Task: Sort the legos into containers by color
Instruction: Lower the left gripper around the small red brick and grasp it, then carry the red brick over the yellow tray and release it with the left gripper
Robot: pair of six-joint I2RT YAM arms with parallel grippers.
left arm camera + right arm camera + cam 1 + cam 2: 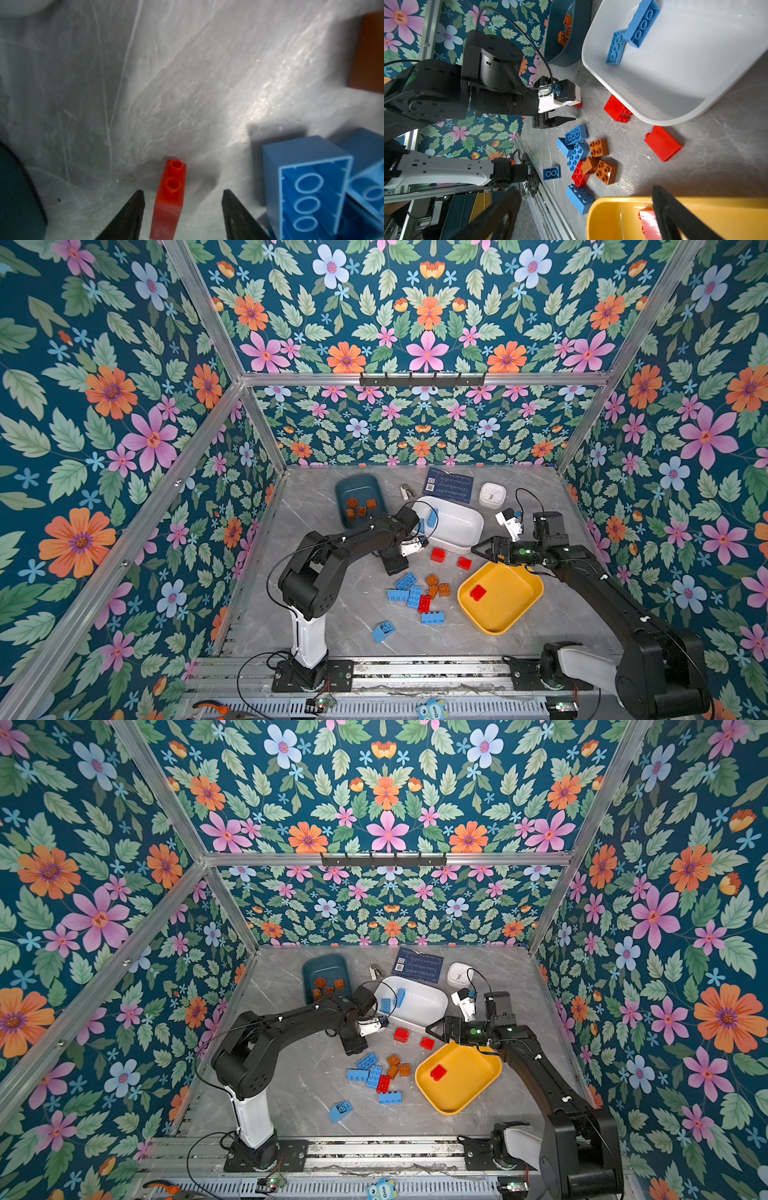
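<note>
Bricks nearest the front rail come first: a lone blue brick (383,630) lies apart on the table (332,614). Beyond it the unsorted pile (417,593) mixes blue, red and orange-brown pieces that touch one another. Beside the pile sits the yellow tub (509,610), holding one sorted red brick (478,592). The right gripper (585,188) hangs at the tub's far corner with jaws spread wide and nothing between them. Just past the pile, the left gripper (182,192) is low over the table. Its jaws are released, one on each side of a narrow red brick (170,187), with a clear gap to each pad; nothing is grasped yet. The step in hand is judged to be the pick of this brick. Centre the jaws so that both pads meet the flat side walls together, not the studs; uneven contact would likely push or tip so light a piece. Keep clear of the upturned blue bricks (307,187) close beside one jaw. Lift straight up before travelling, and route to the yellow tub only when the right arm leaves room. Two loose red bricks (437,554) lie just beside the white tub (461,531), which holds two long blue bricks (432,517). Farthest, the teal tub (357,489) holds orange-brown bricks (360,508).
</note>
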